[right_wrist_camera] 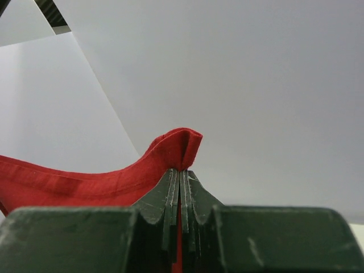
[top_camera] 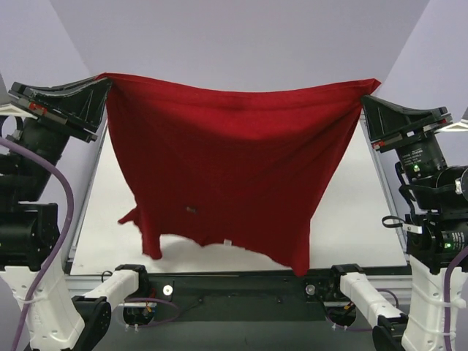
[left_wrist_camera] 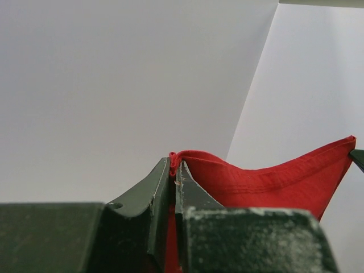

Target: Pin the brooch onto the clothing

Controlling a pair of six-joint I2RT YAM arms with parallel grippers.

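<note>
my left gripper (left_wrist_camera: 174, 173) and right gripper (right_wrist_camera: 181, 173) each pinch a top corner of the clothing (top_camera: 234, 153), hung above the table (top_camera: 99, 219). a speck low on the clothing may be the brooch (top_camera: 191, 210). i'd pull evenly and gently.

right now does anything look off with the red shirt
The deep-red soft fabric T-shirt hangs askew: pinched at its top corners by the left pincer and right pincer, its loose lower edge droops lowest on the right. A small dark speck sits lower left.
</note>
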